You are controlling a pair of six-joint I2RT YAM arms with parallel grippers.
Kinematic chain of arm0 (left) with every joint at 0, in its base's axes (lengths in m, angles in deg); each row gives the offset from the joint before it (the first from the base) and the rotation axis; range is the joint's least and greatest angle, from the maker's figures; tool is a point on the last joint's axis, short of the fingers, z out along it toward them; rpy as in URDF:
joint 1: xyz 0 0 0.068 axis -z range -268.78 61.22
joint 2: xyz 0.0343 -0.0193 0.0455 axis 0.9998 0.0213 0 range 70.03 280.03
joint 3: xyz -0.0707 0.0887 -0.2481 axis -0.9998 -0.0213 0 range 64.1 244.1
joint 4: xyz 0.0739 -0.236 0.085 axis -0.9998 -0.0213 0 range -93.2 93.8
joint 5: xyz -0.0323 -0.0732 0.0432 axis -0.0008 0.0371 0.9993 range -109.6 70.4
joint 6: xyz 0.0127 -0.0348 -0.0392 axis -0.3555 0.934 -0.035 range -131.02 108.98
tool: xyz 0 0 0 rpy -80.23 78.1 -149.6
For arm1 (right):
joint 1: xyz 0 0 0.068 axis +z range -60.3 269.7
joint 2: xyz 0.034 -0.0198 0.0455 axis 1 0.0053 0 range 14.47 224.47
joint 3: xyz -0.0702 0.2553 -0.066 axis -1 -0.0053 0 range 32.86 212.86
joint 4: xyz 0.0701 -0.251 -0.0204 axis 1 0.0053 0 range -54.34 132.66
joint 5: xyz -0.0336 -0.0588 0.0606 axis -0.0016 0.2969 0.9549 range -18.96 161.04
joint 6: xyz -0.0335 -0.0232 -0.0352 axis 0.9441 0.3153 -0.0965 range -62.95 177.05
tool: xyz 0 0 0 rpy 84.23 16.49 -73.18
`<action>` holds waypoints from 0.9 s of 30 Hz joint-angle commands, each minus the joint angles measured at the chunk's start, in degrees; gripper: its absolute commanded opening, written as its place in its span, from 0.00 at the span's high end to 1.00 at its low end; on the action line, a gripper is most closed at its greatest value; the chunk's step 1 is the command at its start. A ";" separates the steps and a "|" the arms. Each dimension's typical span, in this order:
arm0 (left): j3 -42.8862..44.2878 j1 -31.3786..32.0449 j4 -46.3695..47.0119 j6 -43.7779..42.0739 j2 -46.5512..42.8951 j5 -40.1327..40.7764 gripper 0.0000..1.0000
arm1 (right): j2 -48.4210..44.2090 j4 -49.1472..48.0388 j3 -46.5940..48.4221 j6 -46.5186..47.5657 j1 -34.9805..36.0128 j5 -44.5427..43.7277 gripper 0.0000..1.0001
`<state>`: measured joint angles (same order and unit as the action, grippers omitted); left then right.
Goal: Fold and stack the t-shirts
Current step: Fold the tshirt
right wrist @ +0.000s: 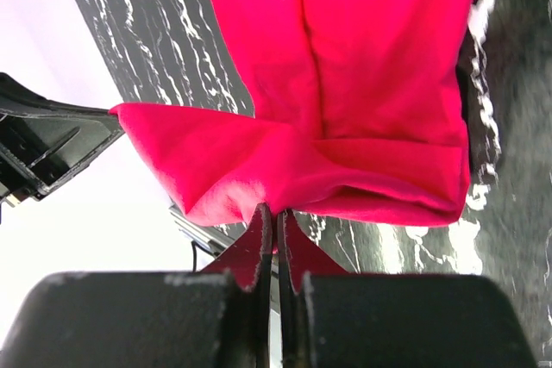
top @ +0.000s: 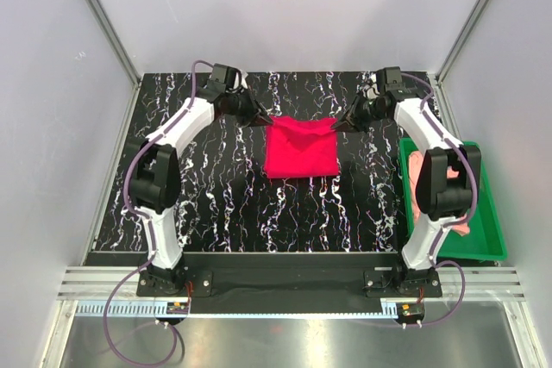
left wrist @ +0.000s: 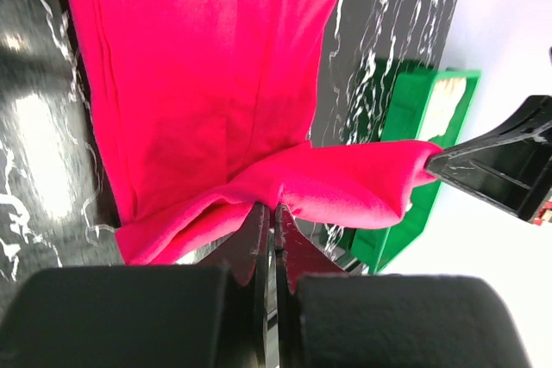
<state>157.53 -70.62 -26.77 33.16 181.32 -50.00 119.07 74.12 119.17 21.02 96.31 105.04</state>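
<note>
At the desk's near right, a pink t-shirt lies crumpled in the green tray. Mid-desk rests the folded red t-shirt, far edge raised: left fingers clamp its far-left corner, right fingers its far-right corner.

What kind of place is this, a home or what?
Most likely a robotics lab test cell: white panel walls on aluminium posts enclose the table, and a left arm and right arm are bolted to a metal rail at its edge.
</note>
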 commanded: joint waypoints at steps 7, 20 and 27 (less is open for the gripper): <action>8.08 -2.59 3.93 2.04 3.76 -3.18 1.00 | 7.20 -0.31 13.01 1.40 -1.60 4.76 1.00; 2.74 -2.77 5.69 3.89 0.87 -4.32 1.00 | 5.19 0.48 8.20 1.75 -1.51 7.05 1.00; -11.83 -1.72 4.73 1.61 -9.23 -5.90 1.00 | -4.74 1.89 -4.63 3.42 -1.34 6.87 1.00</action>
<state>149.31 -72.96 -23.25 35.87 179.61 -52.88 122.68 75.01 118.49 22.92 94.93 109.78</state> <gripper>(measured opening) 0.022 0.018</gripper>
